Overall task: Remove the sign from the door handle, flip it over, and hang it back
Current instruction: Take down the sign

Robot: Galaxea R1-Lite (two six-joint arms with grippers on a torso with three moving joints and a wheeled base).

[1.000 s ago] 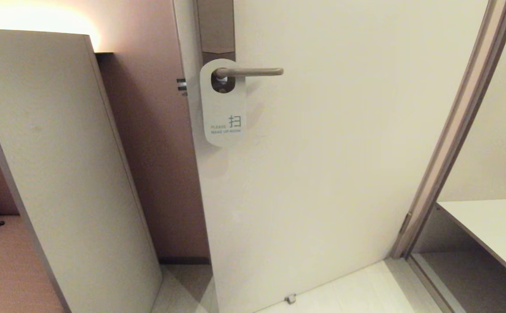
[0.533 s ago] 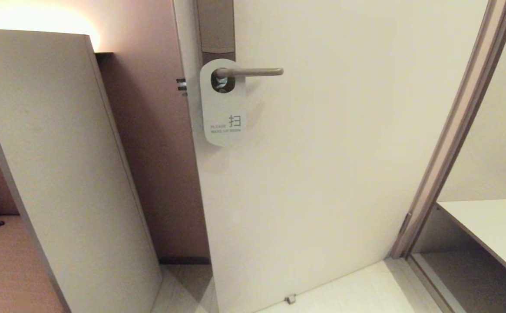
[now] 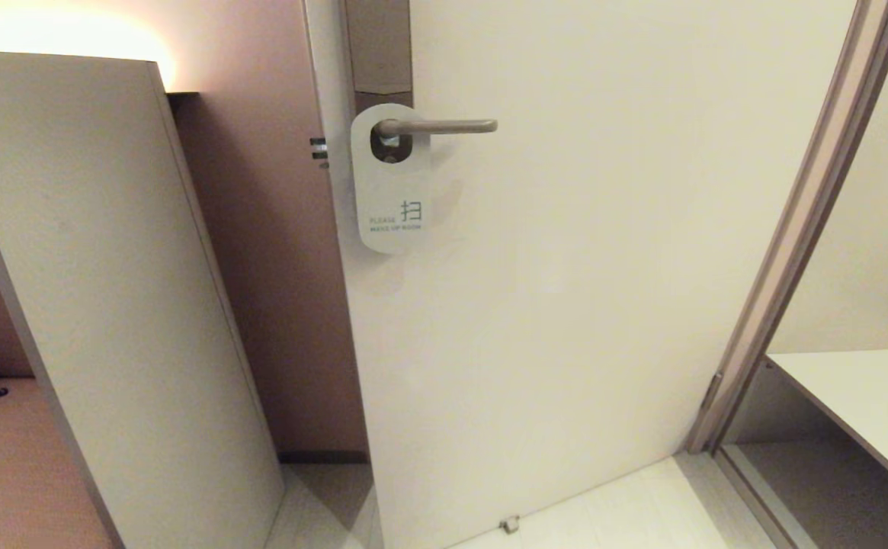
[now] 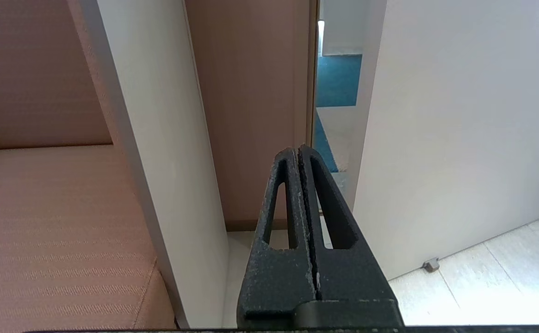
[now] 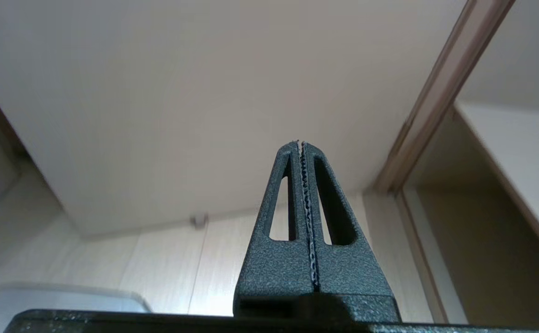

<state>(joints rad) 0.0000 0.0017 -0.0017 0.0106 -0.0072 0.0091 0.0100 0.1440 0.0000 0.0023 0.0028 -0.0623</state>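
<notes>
Gone from the head view's lower right corner is the dark object seen a second ago, while the left gripper hangs with fingers pressed together, the sign hangs white side out on the door handle, and the right gripper is likewise closed on nothing.

The sign hangs by its oval hole on the door handle, white side out, reading "PLEASE MAKE UP ROOM". It lies flat against the door, near the door's left edge, below the lock plate.
</notes>
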